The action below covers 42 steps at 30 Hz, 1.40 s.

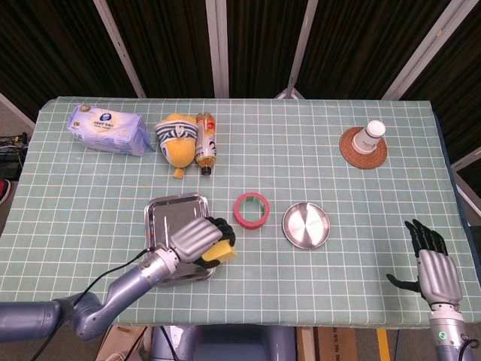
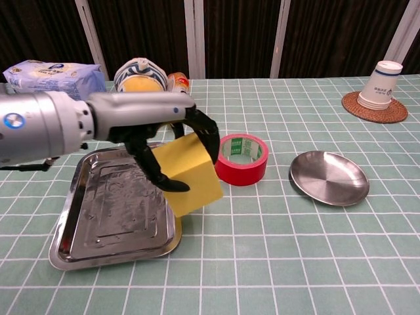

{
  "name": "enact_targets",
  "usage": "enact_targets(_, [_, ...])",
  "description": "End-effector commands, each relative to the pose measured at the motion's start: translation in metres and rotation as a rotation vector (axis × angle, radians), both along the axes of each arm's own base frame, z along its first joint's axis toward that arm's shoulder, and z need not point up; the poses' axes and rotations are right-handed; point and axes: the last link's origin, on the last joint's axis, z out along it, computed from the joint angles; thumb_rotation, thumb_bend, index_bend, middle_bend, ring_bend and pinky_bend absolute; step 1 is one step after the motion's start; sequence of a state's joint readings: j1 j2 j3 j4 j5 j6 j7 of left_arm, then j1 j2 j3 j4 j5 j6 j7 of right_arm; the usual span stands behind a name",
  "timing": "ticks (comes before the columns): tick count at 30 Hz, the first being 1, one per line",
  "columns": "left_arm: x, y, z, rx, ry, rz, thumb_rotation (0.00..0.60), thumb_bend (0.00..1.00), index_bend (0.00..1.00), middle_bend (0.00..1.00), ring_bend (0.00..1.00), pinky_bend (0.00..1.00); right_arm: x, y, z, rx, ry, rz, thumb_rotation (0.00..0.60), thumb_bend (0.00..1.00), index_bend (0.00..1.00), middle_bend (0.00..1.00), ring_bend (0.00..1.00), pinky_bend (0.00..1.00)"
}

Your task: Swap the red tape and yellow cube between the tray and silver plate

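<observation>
- Left hand grips the cube in the air, over the tray's right edge.
- Right hand hangs empty, fingers spread.

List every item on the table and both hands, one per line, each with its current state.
yellow cube: held by left hand, lifted off the tray
left hand: grips the cube
right hand: holds nothing, fingers apart
tray: nothing in it
red tape: lying flat on table
silver plate: bare
paper cup: upside down on coaster
bottle: lying down
</observation>
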<state>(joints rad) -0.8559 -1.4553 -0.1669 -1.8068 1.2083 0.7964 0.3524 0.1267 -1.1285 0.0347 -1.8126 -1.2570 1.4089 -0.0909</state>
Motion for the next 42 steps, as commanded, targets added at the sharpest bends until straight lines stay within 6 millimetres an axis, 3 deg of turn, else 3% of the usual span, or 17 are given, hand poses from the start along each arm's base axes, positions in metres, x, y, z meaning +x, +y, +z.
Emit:
enact_targets(1, [0.026, -0.001, -0.03, -0.021, 0.045, -0.03, 0.6, 0.39, 0.42, 0.31, 0.25, 0.37, -0.001, 0.0, 0.002, 0.0, -0.004, -0.001, 0.6, 0.03, 0.0, 0.0, 0.0, 0.0])
enact_targets(7, [0.049, -0.003, -0.06, -0.022, 0.058, -0.038, 0.6, 0.38, 0.42, 0.3, 0.25, 0.37, -0.005, 0.0, 0.006, -0.006, -0.02, -0.008, 0.6, 0.03, 0.0, 0.0, 0.0, 0.0])
enact_targets(11, [0.053, -0.005, -0.07, -0.016, 0.086, -0.045, 0.6, 0.37, 0.4, 0.25, 0.21, 0.33, -0.006, 0.0, 0.008, -0.005, -0.021, -0.005, 0.6, 0.03, 0.0, 0.0, 0.0, 0.0])
enact_targets(15, [0.051, -0.003, -0.064, -0.003, 0.154, -0.043, 0.6, 0.32, 0.32, 0.09, 0.05, 0.13, -0.005, 0.001, 0.009, -0.011, -0.026, -0.002, 0.6, 0.03, 0.0, 0.0, 0.0, 0.0])
enact_targets(17, [0.053, -0.003, -0.06, 0.01, 0.181, -0.04, 0.6, 0.23, 0.25, 0.01, 0.0, 0.03, -0.005, 0.001, 0.009, -0.01, -0.025, -0.001, 0.6, 0.03, 0.0, 0.0, 0.0, 0.0])
enact_targets(24, [0.073, -0.01, -0.037, 0.062, 0.11, -0.049, 0.6, 0.1, 0.22, 0.0, 0.0, 0.0, -0.005, 0.002, 0.01, -0.016, -0.015, -0.01, 0.6, 0.03, 0.0, 0.0, 0.0, 0.0])
enact_targets(28, [0.072, 0.002, -0.019, 0.186, 0.057, -0.049, 0.6, 0.06, 0.22, 0.0, 0.0, 0.0, -0.007, 0.003, 0.01, -0.003, -0.012, -0.023, 0.6, 0.03, 0.0, 0.0, 0.0, 0.0])
enact_targets(33, [0.069, 0.024, -0.014, 0.262, -0.073, 0.008, 0.6, 0.02, 0.22, 0.0, 0.0, 0.0, -0.009, 0.0, 0.008, 0.003, 0.0, -0.032, 0.6, 0.03, 0.0, 0.0, 0.0, 0.0])
enact_targets(38, [0.054, 0.059, -0.029, 0.243, -0.042, 0.126, 0.6, 0.01, 0.21, 0.0, 0.0, 0.0, -0.014, -0.003, 0.009, -0.004, 0.007, -0.058, 0.6, 0.03, 0.0, 0.0, 0.0, 0.0])
enact_targets(42, [0.052, 0.07, -0.042, 0.181, -0.042, 0.183, 0.6, 0.0, 0.21, 0.0, 0.0, 0.0, -0.016, -0.005, 0.008, -0.007, 0.013, -0.07, 0.6, 0.03, 0.0, 0.0, 0.0, 0.0])
